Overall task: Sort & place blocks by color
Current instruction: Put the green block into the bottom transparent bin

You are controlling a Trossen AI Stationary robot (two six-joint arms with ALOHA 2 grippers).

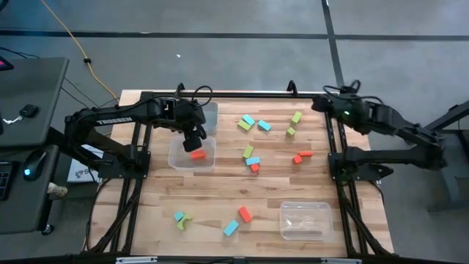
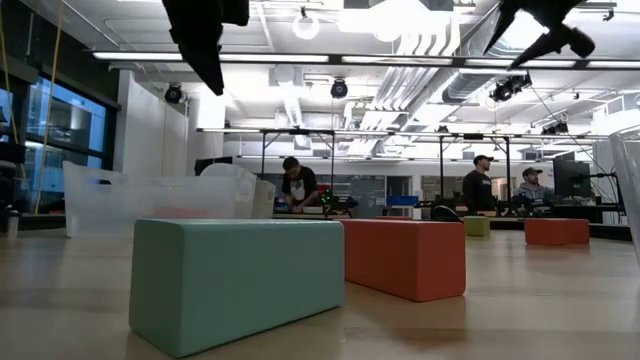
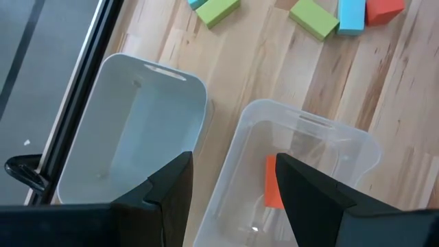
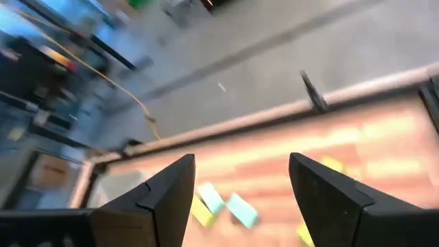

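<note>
Black arms, white "TROSSEN" lettering

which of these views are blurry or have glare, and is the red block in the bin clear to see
Right wrist view: motion-smeared, the table washed out by glare. Low view: the cyan block up close looks huge, the ceiling lights are blown out. Left wrist view: sharp, the red block shows through the clear bin. High view: evenly lit, blocks small.

Open-plan lab: exposed ceiling ducts [image 2: 420, 70], workbenches [image 2: 300, 212], people [image 2: 297, 185]

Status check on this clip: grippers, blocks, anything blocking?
Left gripper open above bin, red block inside. Right gripper open, moving at far right edge. Other blocks loose on table. No obstruction.
</note>
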